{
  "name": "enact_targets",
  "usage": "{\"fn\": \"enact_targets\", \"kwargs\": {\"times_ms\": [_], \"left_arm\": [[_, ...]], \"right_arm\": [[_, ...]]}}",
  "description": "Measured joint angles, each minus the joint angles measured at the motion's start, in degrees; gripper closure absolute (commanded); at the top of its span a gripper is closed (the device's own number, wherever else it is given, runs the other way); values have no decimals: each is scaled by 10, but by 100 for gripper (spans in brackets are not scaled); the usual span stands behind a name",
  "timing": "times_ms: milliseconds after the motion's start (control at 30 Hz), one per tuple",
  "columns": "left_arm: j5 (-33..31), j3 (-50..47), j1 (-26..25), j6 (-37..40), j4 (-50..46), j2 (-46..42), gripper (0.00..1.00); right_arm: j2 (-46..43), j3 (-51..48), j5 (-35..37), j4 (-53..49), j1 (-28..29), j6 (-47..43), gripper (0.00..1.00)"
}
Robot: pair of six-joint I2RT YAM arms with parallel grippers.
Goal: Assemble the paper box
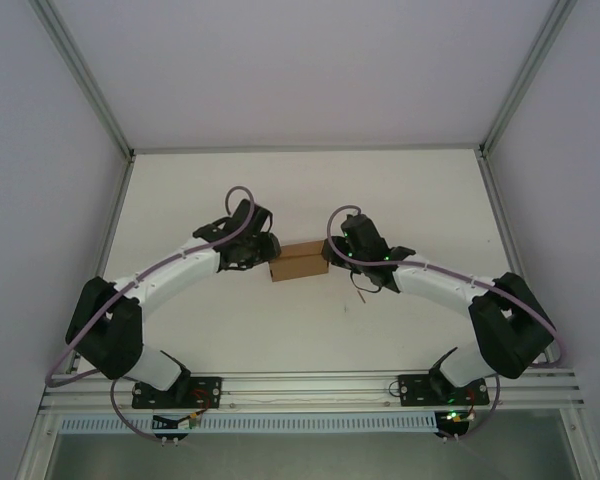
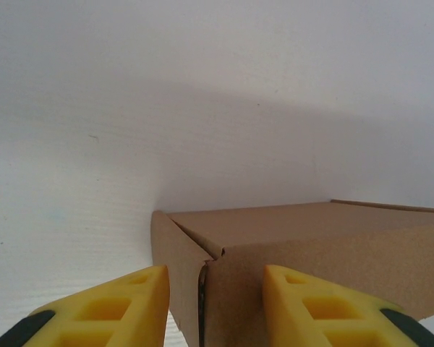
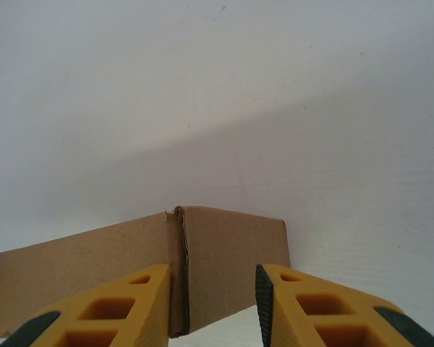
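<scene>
Brown cardboard forms the paper box (image 1: pixel 300 262), which stands on the white table (image 1: pixel 300 190), near the table's centre in the top view. Its long axis runs from 9 o'clock to 3 o'clock, with the 3 o'clock end tilted slightly toward 12.

The left gripper (image 1: pixel 264 253) stands at the box's 9 o'clock end, just beside it. In the left wrist view, the left gripper (image 2: pixel 215 275) points at a vertical corner of the paper box (image 2: pixel 311 231). The yellow fingers (image 2: pixel 130 303) stand apart, one to each side of that corner. A folded seam with a narrow dark slit runs down the corner. Whether the fingers touch the cardboard cannot be told.

The right gripper (image 1: pixel 332 255) stands at the box's 3 o'clock end, just beside it. In the right wrist view, the right gripper (image 3: pixel 213 273) faces a corner of the paper box (image 3: pixel 231 246) where two panels meet at a slightly ragged seam. Its yellow fingers (image 3: pixel 318 311) also stand apart. The seam lies just inside the 9 o'clock finger, and the short end panel spans the gap. Contact with the cardboard cannot be confirmed.

Both arm bases are bolted to the rail (image 1: pixel 310 385) at the table's 6 o'clock edge.
</scene>
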Motion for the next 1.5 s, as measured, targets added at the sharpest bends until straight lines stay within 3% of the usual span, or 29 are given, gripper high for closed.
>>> {"fn": "enact_targets", "kwargs": {"times_ms": [333,600,700,767,867,1200,1500], "left_arm": [[45,-80,17,-23,103,-37,73],[62,-199,22,10,287,-70,78],[63,-224,23,22,342,-71,84],[63,-250,24,30,387,-74,96],[61,-272,24,41,438,-71,100],[54,-299,26,64,565,-29,100],[32,-299,16,78,566,-31,86]], "right_arm": [[0,0,0,1,0,0,66],[-6,-37,-8,64,0,-24,74],[-9,-53,-12,100,-1,-34,77],[-9,-60,-16,120,-2,-40,78],[-11,-73,-29,144,-7,-44,78],[-9,-80,-54,166,-20,-55,81],[-7,-80,-59,172,-24,-58,81]]}}
